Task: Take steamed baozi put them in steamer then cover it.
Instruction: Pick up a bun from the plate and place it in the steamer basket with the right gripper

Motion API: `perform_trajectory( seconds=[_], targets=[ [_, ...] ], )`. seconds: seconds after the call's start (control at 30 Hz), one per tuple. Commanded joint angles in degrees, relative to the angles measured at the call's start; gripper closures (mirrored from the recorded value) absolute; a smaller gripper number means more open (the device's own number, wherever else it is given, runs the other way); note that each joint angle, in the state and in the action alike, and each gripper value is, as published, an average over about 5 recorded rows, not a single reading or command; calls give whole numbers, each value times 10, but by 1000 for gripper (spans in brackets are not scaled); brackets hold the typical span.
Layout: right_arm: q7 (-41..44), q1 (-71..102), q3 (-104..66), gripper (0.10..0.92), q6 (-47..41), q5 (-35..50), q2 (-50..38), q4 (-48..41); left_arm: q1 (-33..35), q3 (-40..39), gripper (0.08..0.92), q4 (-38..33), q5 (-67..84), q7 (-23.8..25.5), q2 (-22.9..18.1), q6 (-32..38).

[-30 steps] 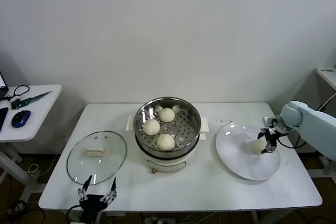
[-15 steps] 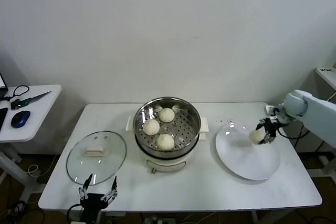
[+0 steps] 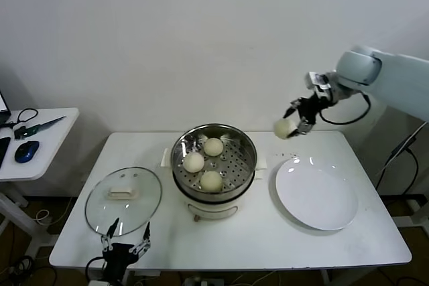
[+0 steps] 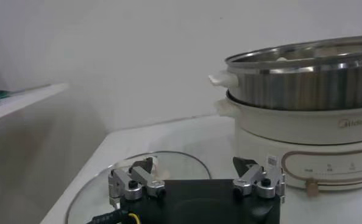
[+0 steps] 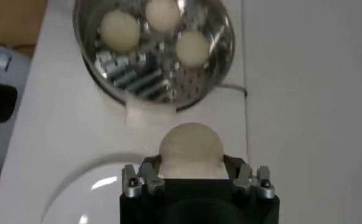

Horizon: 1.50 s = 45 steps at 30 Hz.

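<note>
White table (image 3: 255, 246) against a pale wall. Right gripper (image 3: 295, 120) grasps one baozi (image 3: 283, 127) in the air, above the gap between steamer (image 3: 213, 159) and plate (image 3: 315, 195). Three baozi (image 3: 210, 180) lie in the steamer. Cover (image 3: 123, 199) lies flat left of it. Left gripper (image 3: 125, 246) parked at the near edge, fingers spread.

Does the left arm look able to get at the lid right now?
Probably yes: the left end effector hangs open at the table's near edge beside the lid, whose handle is uncovered.
</note>
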<state>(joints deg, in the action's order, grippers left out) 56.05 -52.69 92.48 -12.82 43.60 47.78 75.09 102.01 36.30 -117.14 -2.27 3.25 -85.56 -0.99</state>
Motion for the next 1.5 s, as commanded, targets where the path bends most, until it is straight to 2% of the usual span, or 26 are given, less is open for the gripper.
perform_trajectory(
  seconds=[0.03,0.4,0.83,1.23,1.4,1.5],
  targets=[
    [-53,-27,26,330,-56,114,130,67,1,0,177,-3,0,0,1,0],
    [-67,130,-15,330,-60,27,203,-43,-1,9,177,-11,8,2,4,-7],
    [-64,184,-25,330,-52,-46,182,-68,2,18,177,-4,10,2,3,-6],
    [-57,177,-37,314,-43,-54,169,-63,-6,16,177,3,8,2,0,-9],
    [-26,105,-47,220,-22,3,137,-46,-3,16,177,-1,9,2,1,-10],
    [-37,63,-72,205,-23,53,105,-41,-3,17,177,-4,11,-3,1,-12]
  ],
)
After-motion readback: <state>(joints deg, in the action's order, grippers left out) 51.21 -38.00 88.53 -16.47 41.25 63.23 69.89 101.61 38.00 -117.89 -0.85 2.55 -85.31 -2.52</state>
